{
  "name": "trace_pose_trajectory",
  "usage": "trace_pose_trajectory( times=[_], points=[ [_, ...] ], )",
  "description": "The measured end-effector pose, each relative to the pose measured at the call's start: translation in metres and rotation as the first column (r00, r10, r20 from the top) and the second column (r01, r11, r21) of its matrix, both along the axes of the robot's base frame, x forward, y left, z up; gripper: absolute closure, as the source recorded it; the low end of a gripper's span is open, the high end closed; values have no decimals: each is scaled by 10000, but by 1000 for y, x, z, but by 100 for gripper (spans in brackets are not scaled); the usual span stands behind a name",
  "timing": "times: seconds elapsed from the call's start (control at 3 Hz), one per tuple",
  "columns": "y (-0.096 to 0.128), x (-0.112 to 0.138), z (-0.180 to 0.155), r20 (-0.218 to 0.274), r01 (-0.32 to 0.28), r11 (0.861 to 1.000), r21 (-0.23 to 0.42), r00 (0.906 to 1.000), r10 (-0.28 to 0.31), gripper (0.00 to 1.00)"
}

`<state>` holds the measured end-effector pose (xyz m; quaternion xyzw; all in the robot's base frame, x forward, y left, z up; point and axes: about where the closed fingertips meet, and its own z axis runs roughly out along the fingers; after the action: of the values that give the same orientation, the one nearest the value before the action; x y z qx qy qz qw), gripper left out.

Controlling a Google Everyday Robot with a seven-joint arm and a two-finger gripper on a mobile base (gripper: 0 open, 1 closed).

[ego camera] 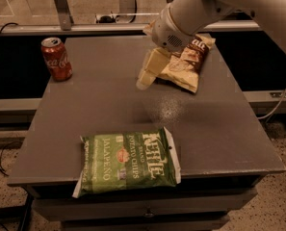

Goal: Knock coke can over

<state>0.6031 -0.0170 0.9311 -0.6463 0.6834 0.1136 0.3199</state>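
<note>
1. A grey table [219, 129] stands on speckled floor.
2. A green Kettle jalapeño chip bag [128, 162] lies flat at the table's front edge.
3. A brown chip bag [188, 64] lies at the table's far right, with the claw [143, 82] over the table's far middle.

The gripper [145, 80], blurred above the table [219, 129], partly hides the brown chip bag [189, 69].

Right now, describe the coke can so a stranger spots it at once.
On the grey table, look to the far left corner, well left of the gripper above mid-table. The coke can stands upright there: small, red, silver-topped, unlike the flat green bag and brown bag.
</note>
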Motion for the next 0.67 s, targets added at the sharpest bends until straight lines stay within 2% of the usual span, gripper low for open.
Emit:
trace_pose_trajectory(
  times=[0.33,0.67],
  points=[
    [0,0,0,1,-2,10000,4,10000,2,0],
    [21,13,0,240,-113,9980,629,9997,98,0]
  ],
)
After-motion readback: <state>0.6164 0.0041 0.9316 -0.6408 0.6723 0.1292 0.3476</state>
